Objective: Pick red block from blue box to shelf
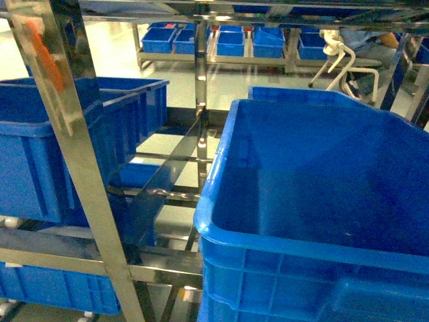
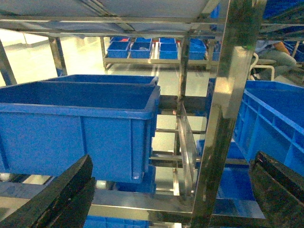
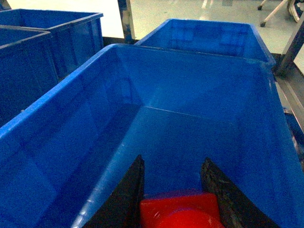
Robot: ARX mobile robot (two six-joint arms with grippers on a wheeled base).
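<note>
Clearly the release is the step in hand: in the right wrist view the right gripper (image 3: 178, 209) is sitting low over a large blue plastic box (image 3: 42, 118) with smooth inner walls, and its two dark fingers (image 3: 128, 194) are standing on either side of a small bright red plastic block (image 3: 178, 211) at the bottom edge of the picture. The fingers are lying close against the block's sides, so I am judging them closed on it, though the contact line itself is cut off by the frame. Whether the block is resting on the box floor or hanging just clear of it I cannot tell. The left gripper (image 2: 166, 190) is waiting with its black fingers spread wide apart and holding nothing, facing the shiny stainless-steel shelf (image 2: 223, 118), whose flat upright is standing right in front of it. In the head view neither gripper is showing, only the shelf's rails and uprights, a large blue box filling the right half and a dark blue ribbed crate (image 1: 60, 154) on a tier at the left. Next, the move is calling for the right gripper to open and let the block go.
</note>
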